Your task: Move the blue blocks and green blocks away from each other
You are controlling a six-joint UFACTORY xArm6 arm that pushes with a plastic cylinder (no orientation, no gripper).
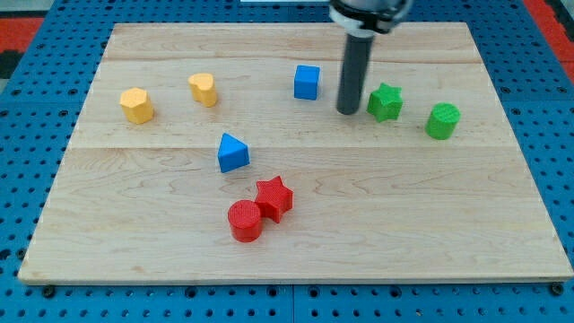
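Observation:
A blue cube [307, 82] sits near the view's top middle. A blue triangular block [231, 152] lies lower left of it, near the board's centre. A green star block [386, 101] and a green cylinder [442, 120] sit at the view's right. My tip [348, 110] stands between the blue cube and the green star, just left of the star and close to it.
Two yellow blocks [136, 105] [204, 89] sit at the view's upper left. A red star [274, 197] and a red cylinder [245, 221] touch each other below the blue triangle. The wooden board [502, 206] lies on a blue pegboard.

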